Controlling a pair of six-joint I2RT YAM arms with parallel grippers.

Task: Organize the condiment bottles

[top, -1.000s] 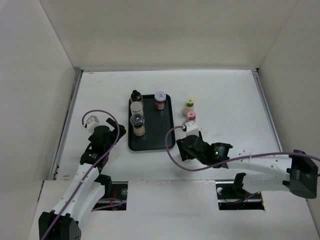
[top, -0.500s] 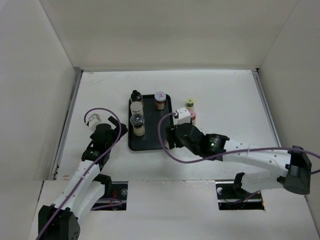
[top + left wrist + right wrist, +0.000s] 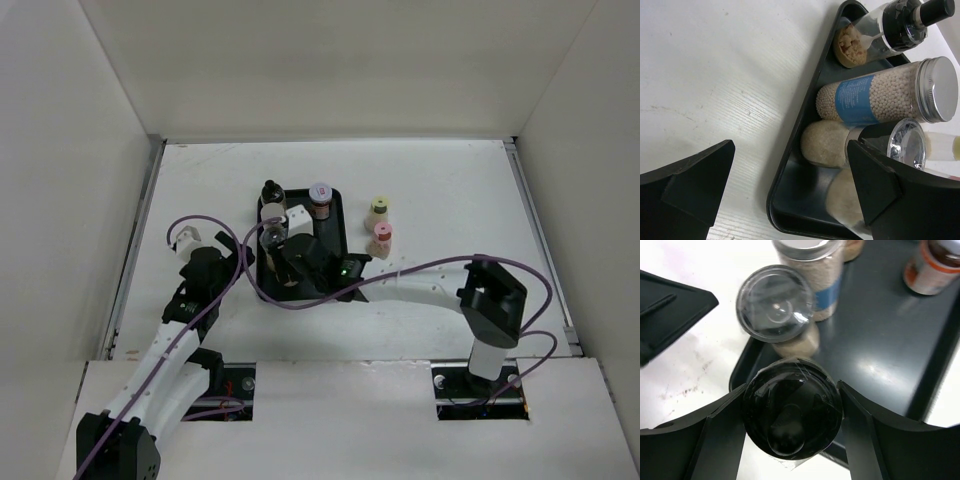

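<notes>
The black tray (image 3: 335,250) holds a black-capped grinder bottle (image 3: 270,190), a silver-capped jar (image 3: 880,95) with a blue label, a clear-lidded bottle (image 3: 272,238) and a brown jar (image 3: 320,195). My right gripper (image 3: 285,262) is shut on a black-capped bottle (image 3: 790,420) of tan powder over the tray's near left corner. Its base (image 3: 850,197) is blurred low in the tray, and contact is unclear. My left gripper (image 3: 222,258) is open and empty beside the tray's left edge (image 3: 790,165). A yellow-capped bottle (image 3: 378,208) and a pink-capped bottle (image 3: 382,233) stand right of the tray.
White walls close in the table on the left, back and right. The right arm's purple cable (image 3: 420,268) arcs over the table right of the tray. The left arm's cable (image 3: 200,222) loops near its wrist.
My right arm has swung left from beside the pink-capped bottle to over the tray's near left corner, carrying the black-capped bottle. The left arm has barely moved.
</notes>
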